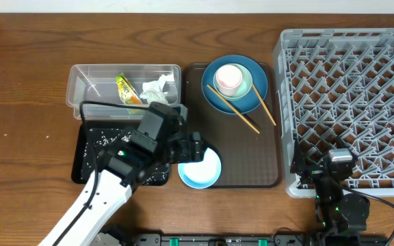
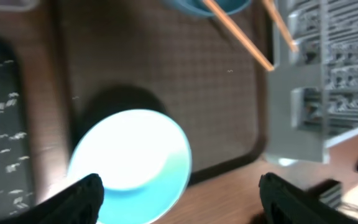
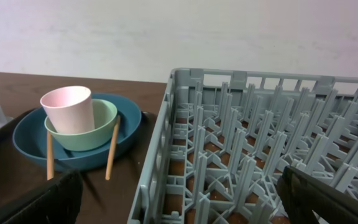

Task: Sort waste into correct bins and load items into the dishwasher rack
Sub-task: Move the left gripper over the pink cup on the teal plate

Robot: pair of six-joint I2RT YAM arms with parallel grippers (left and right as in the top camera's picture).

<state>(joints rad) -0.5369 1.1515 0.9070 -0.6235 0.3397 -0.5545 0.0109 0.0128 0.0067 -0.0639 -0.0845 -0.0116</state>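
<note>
Jaws, both arms: spread wide, gripping nothing. You have the left gripper (image 2: 182, 193) over the near-left corner of the brown serving tray (image 1: 252, 164). The white and light-blue bowl (image 2: 129, 165) sits below it, overlapping the tray rim, nearer the left finger. No contact shows. The right gripper (image 3: 179, 199) hovers at the near-left corner of the dishwasher rack (image 1: 347, 102), w/ nothing between its fingers.

Progress (judged): waste sorting looks about done.
- The crumpled tissue (image 1: 157, 87) & snack wrapper (image 1: 126, 89) lie in the clear tub (image 1: 81, 78).
- Rice grains (image 1: 104, 140) lie scattered in the black tray (image 1: 86, 160).
- Loading is not yet begun; the rack holds nothing.
- Left to do: that bowl, plus the stack at the brown tray's far end, i.e. pink cup (image 1: 228, 78) in mint bowl (image 1: 249, 85) on dark blue plate (image 1: 214, 101), and 2 chopsticks (image 1: 232, 108) leaning on the plate.

View notes:
- Only the overhead gives you the tub contents & the whole layout.
- The left wrist shows the bowl's inside close-up, but it is bright & blurred, so you cannot tell if grains are in it.
- The right wrist gives the stack side-on: cup upright in the bowl, chopsticks sloping from the plate's near rim down to the tray. It also shows the rack pegs close-up, w/ nothing among them.
</note>
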